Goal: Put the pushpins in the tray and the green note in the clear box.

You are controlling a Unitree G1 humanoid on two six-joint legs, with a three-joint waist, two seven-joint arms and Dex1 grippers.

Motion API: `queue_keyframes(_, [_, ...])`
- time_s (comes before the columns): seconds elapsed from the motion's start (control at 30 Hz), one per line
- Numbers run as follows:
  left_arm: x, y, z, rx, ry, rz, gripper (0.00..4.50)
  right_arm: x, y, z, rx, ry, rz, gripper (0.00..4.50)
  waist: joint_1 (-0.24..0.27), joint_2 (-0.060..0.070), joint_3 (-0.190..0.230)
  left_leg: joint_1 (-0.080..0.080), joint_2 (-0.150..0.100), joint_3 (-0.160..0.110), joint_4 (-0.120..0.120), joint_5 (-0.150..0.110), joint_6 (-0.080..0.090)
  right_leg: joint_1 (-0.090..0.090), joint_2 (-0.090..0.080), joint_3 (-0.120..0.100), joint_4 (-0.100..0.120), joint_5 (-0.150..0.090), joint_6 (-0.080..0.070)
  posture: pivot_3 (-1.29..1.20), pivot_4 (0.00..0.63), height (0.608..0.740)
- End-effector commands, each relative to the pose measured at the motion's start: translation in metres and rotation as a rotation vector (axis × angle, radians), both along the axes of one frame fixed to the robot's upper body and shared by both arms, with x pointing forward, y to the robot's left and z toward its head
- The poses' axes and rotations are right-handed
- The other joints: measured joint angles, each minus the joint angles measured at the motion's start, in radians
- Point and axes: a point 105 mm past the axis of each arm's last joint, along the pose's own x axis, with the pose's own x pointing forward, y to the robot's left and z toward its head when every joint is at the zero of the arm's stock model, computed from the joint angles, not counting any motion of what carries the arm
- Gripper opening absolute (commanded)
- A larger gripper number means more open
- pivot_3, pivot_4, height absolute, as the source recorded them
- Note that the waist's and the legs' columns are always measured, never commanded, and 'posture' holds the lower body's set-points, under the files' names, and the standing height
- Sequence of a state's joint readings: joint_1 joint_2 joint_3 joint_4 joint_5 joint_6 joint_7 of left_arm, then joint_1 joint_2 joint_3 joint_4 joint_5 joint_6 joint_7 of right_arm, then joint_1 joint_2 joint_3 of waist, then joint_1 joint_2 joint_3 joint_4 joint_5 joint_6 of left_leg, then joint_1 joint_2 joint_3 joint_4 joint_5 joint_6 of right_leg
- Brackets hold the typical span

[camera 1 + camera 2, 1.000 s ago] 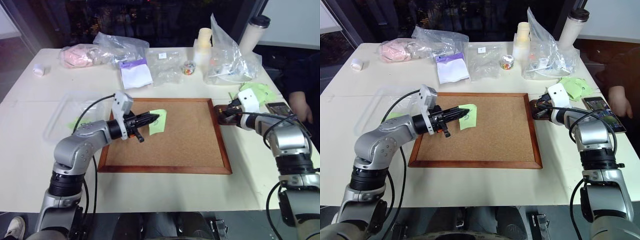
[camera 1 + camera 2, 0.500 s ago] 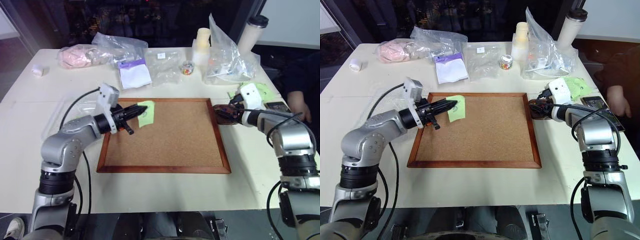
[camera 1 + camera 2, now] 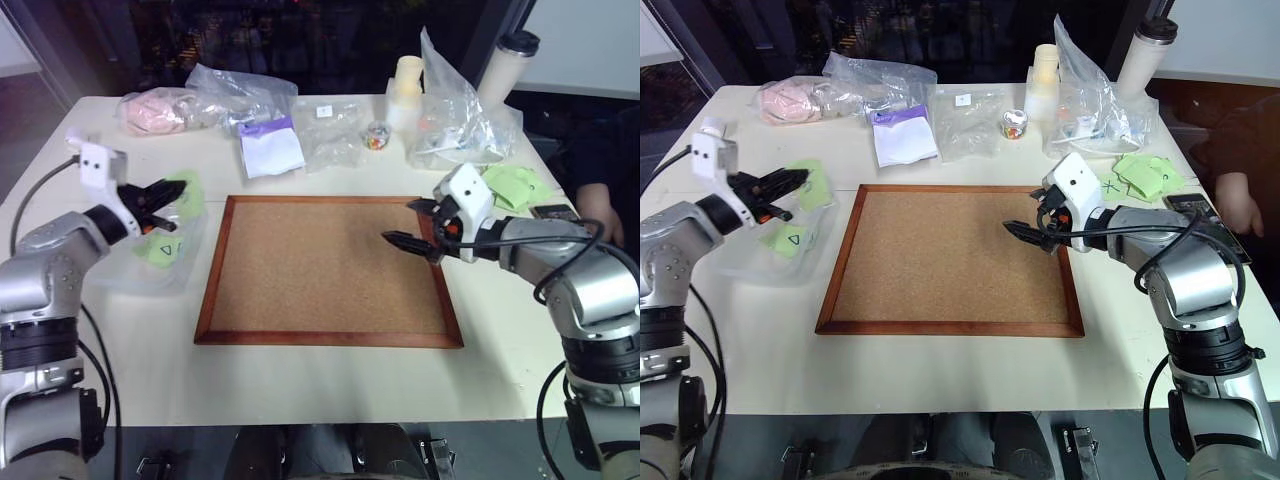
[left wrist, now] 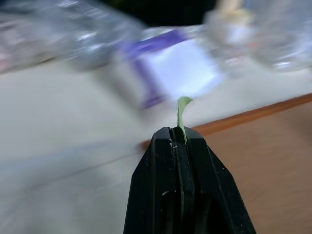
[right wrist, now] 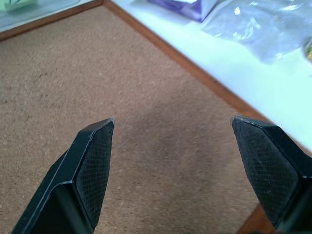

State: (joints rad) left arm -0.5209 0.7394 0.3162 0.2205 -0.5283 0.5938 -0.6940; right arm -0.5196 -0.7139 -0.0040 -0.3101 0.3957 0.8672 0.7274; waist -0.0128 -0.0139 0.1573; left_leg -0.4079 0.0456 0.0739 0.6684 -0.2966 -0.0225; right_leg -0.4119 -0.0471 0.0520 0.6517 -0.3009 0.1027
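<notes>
Your robot's arms are built of smooth silver-grey shells joined by black ribbed rings; a thin black cable loops loose beside each arm; each wrist carries a white boxy camera block with rounded corners; from it run two black fingers, long and tapering to blunt tips. You can see the left gripper (image 3: 172, 190) and the right gripper (image 3: 403, 226); the right one's inner pads (image 5: 95, 168) bear a fine cross-hatched grid.

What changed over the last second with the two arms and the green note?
The left tool carried the green note off the cork board to above the clear box. The right tool left the tray, opened, and moved over the board. The board and bags stayed put.
</notes>
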Motion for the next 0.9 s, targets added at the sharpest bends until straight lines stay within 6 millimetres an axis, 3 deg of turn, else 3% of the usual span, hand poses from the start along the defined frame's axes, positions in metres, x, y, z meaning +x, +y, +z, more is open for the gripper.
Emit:
queue_keyframes(0.03, [-0.002,0.02,0.001,0.029,-0.019,0.059,0.0,0.0,0.005,0.009,0.006,-0.04,0.014,3.92,0.002,0.0,0.0,0.0,0.0,0.0,0.0,0.0,0.0,0.0,0.0,0.0,0.0,0.0,0.0,0.0,0.15,0.74])
queue_keyframes(0.13, [-0.004,0.034,-0.013,0.059,0.021,0.107,0.89,0.0,0.005,0.008,0.005,-0.038,0.016,3.99,0.0,0.0,0.0,0.0,0.0,0.0,0.0,0.0,0.0,0.0,0.0,0.0,0.0,0.0,0.0,0.0,0.15,0.74])
queue_keyframes(0.27, [-0.005,0.03,-0.001,0.049,-0.015,0.081,2.89,0.001,0.003,0.005,-0.004,-0.033,0.009,3.99,0.0,-0.001,0.0,0.0,0.0,0.0,0.0,0.0,0.0,-0.001,0.0,0.0,0.0,0.0,0.0,0.0,0.15,0.74])
queue_keyframes(0.37, [-0.008,0.013,0.009,0.071,-0.038,-0.007,4.44,0.004,-0.001,0.004,-0.002,-0.03,-0.01,3.99,0.001,-0.001,0.0,0.0,0.0,0.0,0.0,0.0,0.0,0.0,0.0,0.0,0.0,0.0,0.0,0.0,0.15,0.74])
queue_keyframes(0.7, [-0.038,-0.066,0.022,0.064,-0.047,-0.383,4.44,0.002,-0.01,-0.001,-0.013,-0.019,-0.031,3.99,-0.003,-0.001,0.0,0.0,0.001,0.0,0.0,0.0,0.0,-0.001,0.0,0.0,0.001,0.0,0.0,0.0,0.15,0.74])
queue_keyframes(0.8, [-0.055,-0.095,0.009,0.121,-0.007,-0.529,4.44,-0.005,-0.016,-0.005,-0.022,-0.005,-0.027,3.99,-0.003,-0.001,0.0,0.0,0.001,0.0,0.0,0.0,0.0,-0.001,0.0,0.001,0.001,0.0,0.0,0.0,0.15,0.74])
queue_keyframes(0.9, [-0.064,-0.107,-0.007,0.191,0.027,-0.599,4.44,-0.019,-0.018,-0.007,-0.034,0.013,0.011,3.99,0.001,-0.001,0.0,0.0,0.0,0.001,0.0,0.0,0.0,0.0,0.0,0.001,0.001,0.0,0.0,0.0,0.15,0.74])
